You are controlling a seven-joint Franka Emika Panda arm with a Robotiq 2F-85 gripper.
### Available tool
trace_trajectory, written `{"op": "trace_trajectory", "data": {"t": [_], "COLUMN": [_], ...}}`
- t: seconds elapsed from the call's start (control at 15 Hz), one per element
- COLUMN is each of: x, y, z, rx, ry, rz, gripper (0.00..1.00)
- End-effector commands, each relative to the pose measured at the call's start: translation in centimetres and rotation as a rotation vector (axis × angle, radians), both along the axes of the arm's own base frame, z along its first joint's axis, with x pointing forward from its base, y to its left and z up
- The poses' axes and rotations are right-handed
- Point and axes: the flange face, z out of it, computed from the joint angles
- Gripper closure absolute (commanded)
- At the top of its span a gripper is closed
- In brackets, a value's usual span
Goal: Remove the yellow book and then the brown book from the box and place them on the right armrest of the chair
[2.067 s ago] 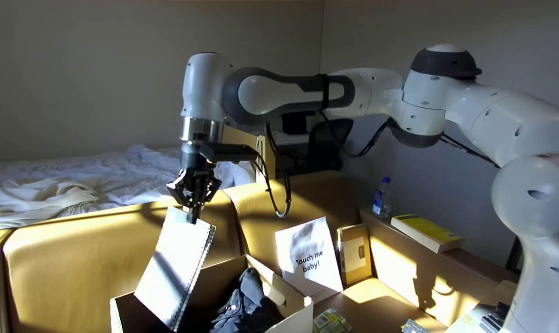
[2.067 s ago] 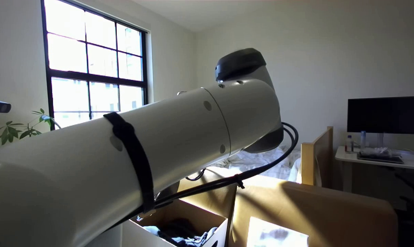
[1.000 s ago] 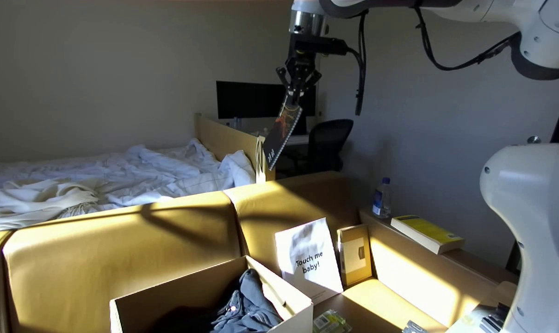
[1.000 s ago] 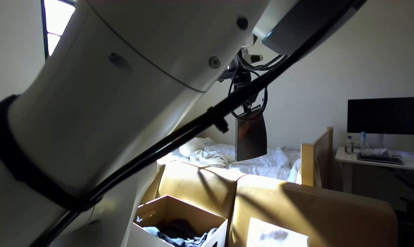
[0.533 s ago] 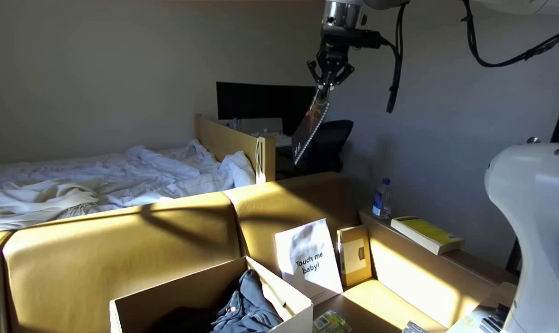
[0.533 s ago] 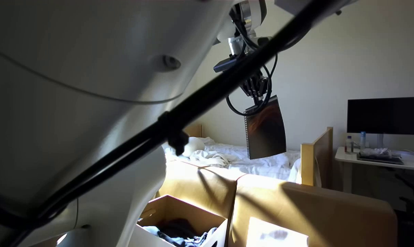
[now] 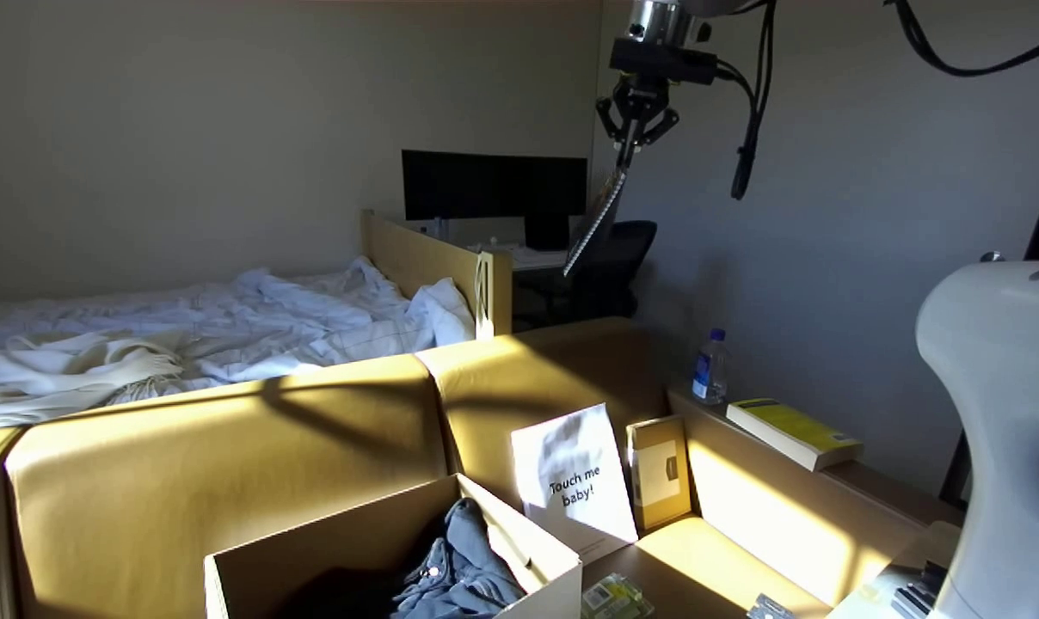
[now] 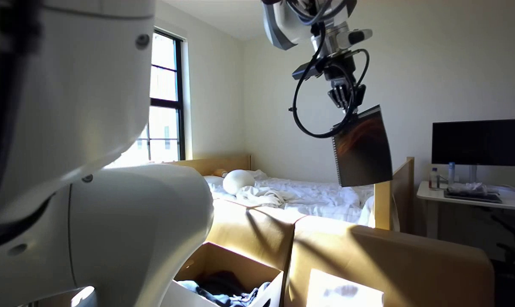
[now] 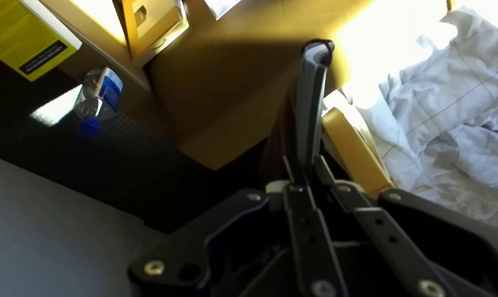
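Brown book [image 8: 364, 149], spiral-bound, hangs tilted in midair, top edge pinched by the claw [image 9: 304, 167], clear of the box [image 7: 360, 533]. Yellow book [image 7: 790, 428] lies on the armrest [image 7: 891, 497]: that half looks done. Left: setting the other there, letting go.

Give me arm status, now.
End effector shut on the brown book, held in midair. Yellow book on the right armrest. Bottle nearby may crowd placement.
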Motion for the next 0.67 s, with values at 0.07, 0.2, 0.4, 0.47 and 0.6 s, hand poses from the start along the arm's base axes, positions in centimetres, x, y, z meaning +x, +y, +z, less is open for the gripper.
{"op": "trace_trajectory", "data": {"t": [0.07, 0.2, 0.4, 0.47, 0.6], "x": [-0.5, -1.2, -3.0, -3.7, -5.5], "y": [-11.0, -15.3, -17.2, -17.3, -17.6], "z": [0.6, -1.6, -4.2, -4.7, -4.8], "rx": [-0.028, -0.032, -0.061, -0.079, -0.126], "ry": [-0.055, -0.072, -0.126, -0.149, -0.175], "rz": [-0.268, -0.394, -0.538, -0.579, -0.674], "gripper": [0.97, 0.97, 0.97, 0.97, 0.97]}}
